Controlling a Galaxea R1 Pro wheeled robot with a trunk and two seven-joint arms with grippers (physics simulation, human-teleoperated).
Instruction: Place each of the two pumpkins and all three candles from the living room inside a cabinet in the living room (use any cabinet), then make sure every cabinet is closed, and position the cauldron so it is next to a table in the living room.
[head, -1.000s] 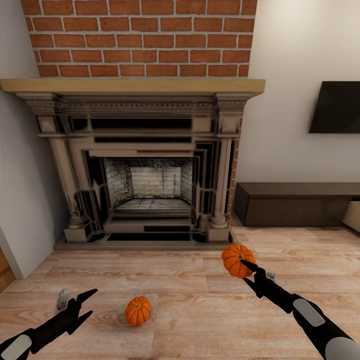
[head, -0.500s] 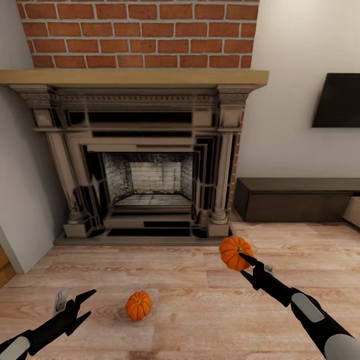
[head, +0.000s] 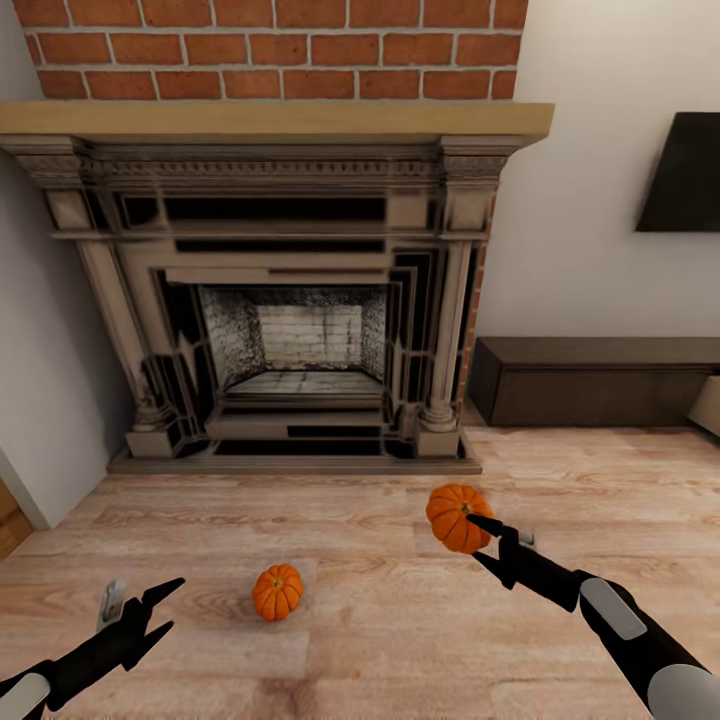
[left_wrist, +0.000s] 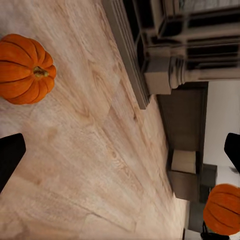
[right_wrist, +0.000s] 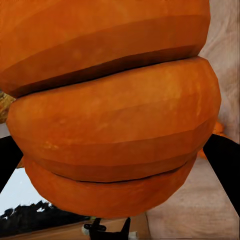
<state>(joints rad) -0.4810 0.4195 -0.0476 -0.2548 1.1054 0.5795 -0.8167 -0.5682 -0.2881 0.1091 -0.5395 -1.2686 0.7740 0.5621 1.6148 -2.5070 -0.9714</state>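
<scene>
right gripper (head: 478, 540) — clamped on a pumpkin (head: 456, 517) | left gripper (head: 158, 607) — spread, empty | second pumpkin (head: 277, 591) — floor | cabinet (head: 600, 380) — drawer open

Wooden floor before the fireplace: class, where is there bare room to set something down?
Bare floor lies between the fireplace hearth and the lying pumpkin, and before the dark cabinet. It is crowded by the right gripper clamping the other pumpkin.

Black arms, grey panels, pointed fingers (head: 160, 595)
</scene>
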